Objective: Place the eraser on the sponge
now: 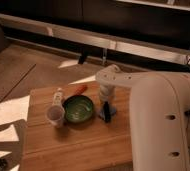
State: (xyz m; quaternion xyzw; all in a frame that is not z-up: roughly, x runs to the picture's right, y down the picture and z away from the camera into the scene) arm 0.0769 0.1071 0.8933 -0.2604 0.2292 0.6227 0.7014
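Gripper (pixel 106 112) is positioned over sponge (pixel 113 107), beside green bowl (pixel 78 109), toward table's (pixel 73 142) far right corner; grip state cannot be told.

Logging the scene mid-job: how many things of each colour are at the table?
Green: 1 (bowl)
Orange-red: 1 (stick)
Blue: 1 (sponge)
Dark: 1 (eraser, at the gripper, over the sponge)
Pale: 2 (cup, bottle)
Total: 6

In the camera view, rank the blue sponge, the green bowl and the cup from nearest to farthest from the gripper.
The gripper hangs low over the wooden table, toward its right side in the picture.
1. Sponge: right at the gripper, just beneath and behind it.
2. Green bowl: next to it, on the picture's left.
3. Cup: farthest, beyond the bowl's left rim.
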